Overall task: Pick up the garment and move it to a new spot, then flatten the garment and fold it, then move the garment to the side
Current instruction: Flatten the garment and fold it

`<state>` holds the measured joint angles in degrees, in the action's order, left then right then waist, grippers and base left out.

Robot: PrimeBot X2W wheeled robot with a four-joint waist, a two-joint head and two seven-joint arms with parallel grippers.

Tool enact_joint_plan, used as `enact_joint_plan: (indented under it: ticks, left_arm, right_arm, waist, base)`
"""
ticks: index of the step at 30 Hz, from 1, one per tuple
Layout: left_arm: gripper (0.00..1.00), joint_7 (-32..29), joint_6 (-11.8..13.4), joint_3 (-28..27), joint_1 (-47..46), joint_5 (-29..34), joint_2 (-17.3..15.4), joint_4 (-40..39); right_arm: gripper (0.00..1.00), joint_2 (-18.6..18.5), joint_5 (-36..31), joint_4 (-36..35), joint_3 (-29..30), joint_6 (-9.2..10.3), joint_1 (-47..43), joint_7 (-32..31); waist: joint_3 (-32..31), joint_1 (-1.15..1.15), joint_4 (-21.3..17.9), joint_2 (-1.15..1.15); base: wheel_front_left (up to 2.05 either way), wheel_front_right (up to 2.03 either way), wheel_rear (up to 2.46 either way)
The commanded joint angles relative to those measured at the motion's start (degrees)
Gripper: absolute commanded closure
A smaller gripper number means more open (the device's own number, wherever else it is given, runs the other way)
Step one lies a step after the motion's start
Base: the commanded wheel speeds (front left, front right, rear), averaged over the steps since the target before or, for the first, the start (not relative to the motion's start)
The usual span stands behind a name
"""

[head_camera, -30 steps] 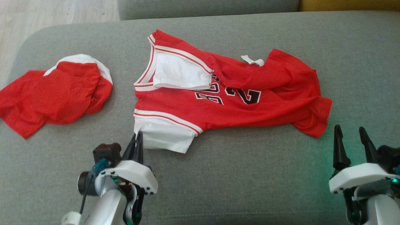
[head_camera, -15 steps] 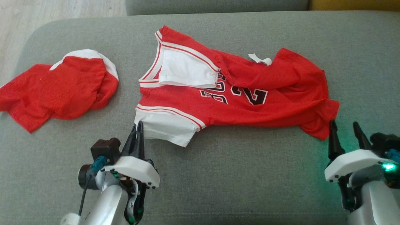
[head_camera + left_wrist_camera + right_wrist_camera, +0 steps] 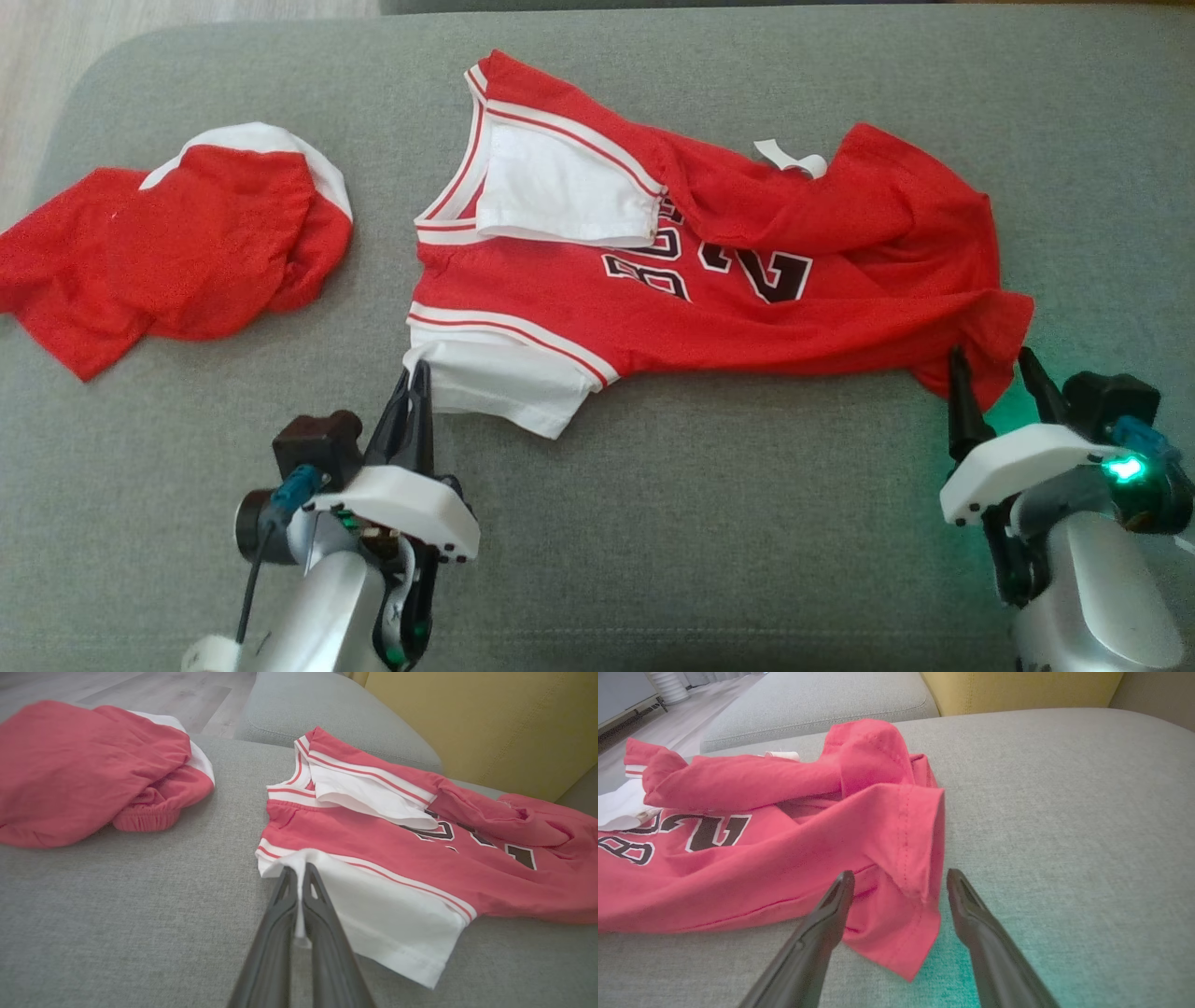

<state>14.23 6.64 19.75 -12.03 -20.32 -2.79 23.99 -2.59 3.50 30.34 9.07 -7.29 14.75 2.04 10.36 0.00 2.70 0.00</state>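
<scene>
Red and white, the jersey (image 3: 747, 322) lies rumpled but spread out across the grey sofa seat (image 3: 728, 523), neck toward the left. The left gripper (image 3: 417, 371) has its fingers pressed together on the edge of the white sleeve (image 3: 373, 914) nearest the robot. The right gripper (image 3: 990, 357) has its fingers apart, straddling the red hem corner (image 3: 915, 868) without clamping it. A second red garment (image 3: 177, 252) lies well apart at the far left.

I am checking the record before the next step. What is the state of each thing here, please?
jersey, crumpled, one white sleeve folded onto its front
left gripper, shut on the jersey's other white sleeve
right gripper, open, fingers astride the jersey's red corner
second red garment, bunched, apart from the jersey
</scene>
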Motion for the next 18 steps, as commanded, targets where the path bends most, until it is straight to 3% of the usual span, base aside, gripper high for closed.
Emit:
enact_joint_plan:
  ticks: [1, 18]
  left_arm:
    - [1.00, 0.75, 0.17, -1.44, -2.12, 0.29, -0.20, -1.91]
    - [1.00, 0.76, 0.12, -1.51, -2.37, 0.30, -0.14, -1.50]
  right_arm:
    - [0.00, -0.29, -0.41, -0.91, -1.77, -0.20, 2.13, 1.07]
    - [0.01, -0.29, -0.43, 2.08, -2.61, -0.20, 3.76, 2.91]
  waist:
    - [0.22, 0.00, 0.14, 0.00]
    - [0.33, 0.00, 0.47, 0.00]
  base:
    - [0.00, 0.00, 0.00]
    - [0.00, 0.00, 0.00]
